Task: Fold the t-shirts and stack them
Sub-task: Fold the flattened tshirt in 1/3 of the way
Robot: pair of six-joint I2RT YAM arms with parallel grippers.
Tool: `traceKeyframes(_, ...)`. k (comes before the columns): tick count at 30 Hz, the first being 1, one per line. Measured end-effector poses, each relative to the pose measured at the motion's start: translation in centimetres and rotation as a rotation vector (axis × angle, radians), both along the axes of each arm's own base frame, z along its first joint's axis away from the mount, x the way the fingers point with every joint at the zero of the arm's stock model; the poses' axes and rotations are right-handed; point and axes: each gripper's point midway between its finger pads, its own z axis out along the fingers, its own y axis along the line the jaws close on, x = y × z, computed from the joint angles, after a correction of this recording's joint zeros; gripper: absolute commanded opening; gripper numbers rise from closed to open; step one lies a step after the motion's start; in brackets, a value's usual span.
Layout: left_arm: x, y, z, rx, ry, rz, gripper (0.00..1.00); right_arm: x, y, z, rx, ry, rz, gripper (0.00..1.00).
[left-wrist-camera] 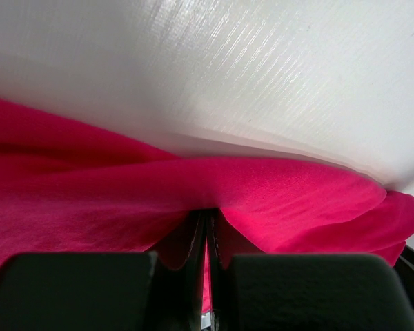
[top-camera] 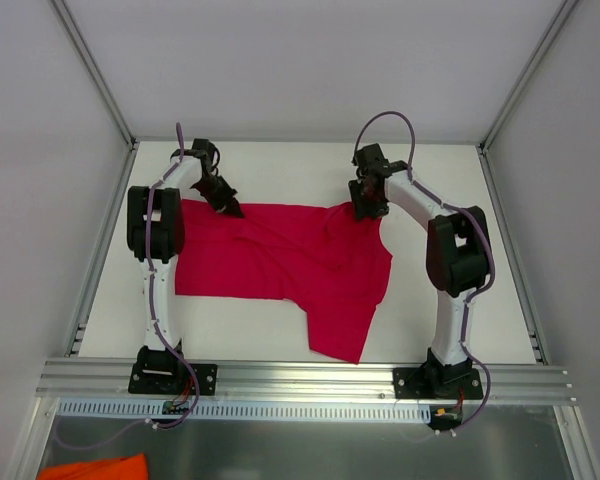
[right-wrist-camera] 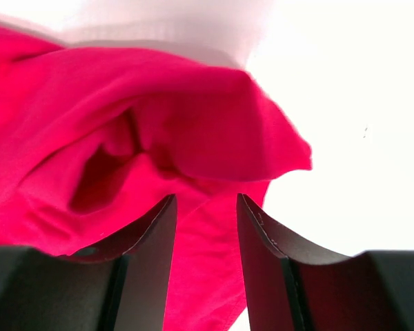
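**Left hand** (left-wrist-camera: 207,231)
- Shut flat together, with a thin fold of t-shirt (top-camera: 280,255) nipped between the pads.
- Placed on the garment's far edge, well in from the far-left corner, low over the worktop (top-camera: 280,165).

**Right hand** (right-wrist-camera: 205,201)
- Apart, gripping nothing.
- Poised just over a bunched, folded-over lump of cloth at the garment's far-right corner, red fabric visible through the gap.
- Contact with the cloth: cannot tell.

**T-shirt**
- Crimson, plain, thin.
- Spread unfolded and rumpled across the middle of the worktop, between the two arms.
- Creased from the left grip toward the right corner, with one lobe trailing toward the near edge, right of centre.
- No fold made yet, judging by the lie.

**Orange cloth** (top-camera: 90,468)
- Off the worktop, below the near rail, at the bottom left of the overhead view.
- Partly cut off by the frame.

**Hazards, as judged**
- Closing on the lump as it lies: likely to catch several layers at once, then dragging a wad instead of a clean edge. Result: a crooked fold.
- Closing too high or to one side: a miss, leaving a one-sided lift from the left and a skewed garment.
- Shallow left pinch on thin, slippery fabric: liable to slip out under tension.
- Uneven pull between the two hands: more wrinkles rather than a flat spread.
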Motion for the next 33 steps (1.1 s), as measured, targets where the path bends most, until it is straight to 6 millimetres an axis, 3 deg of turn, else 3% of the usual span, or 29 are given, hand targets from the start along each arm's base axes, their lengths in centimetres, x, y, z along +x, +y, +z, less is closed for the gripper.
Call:
traceKeyframes(10, 0.0, 0.0, 0.0, 0.001, 0.001, 0.0, 0.0, 0.4, -1.9, -0.8, 0.001, 0.027, -0.04, 0.44)
traceKeyframes(33, 0.0, 0.1, 0.0, 0.003, 0.01, 0.0, 0.0, -0.5, 1.0, -2.6, 0.144, 0.134, 0.015, 0.4)
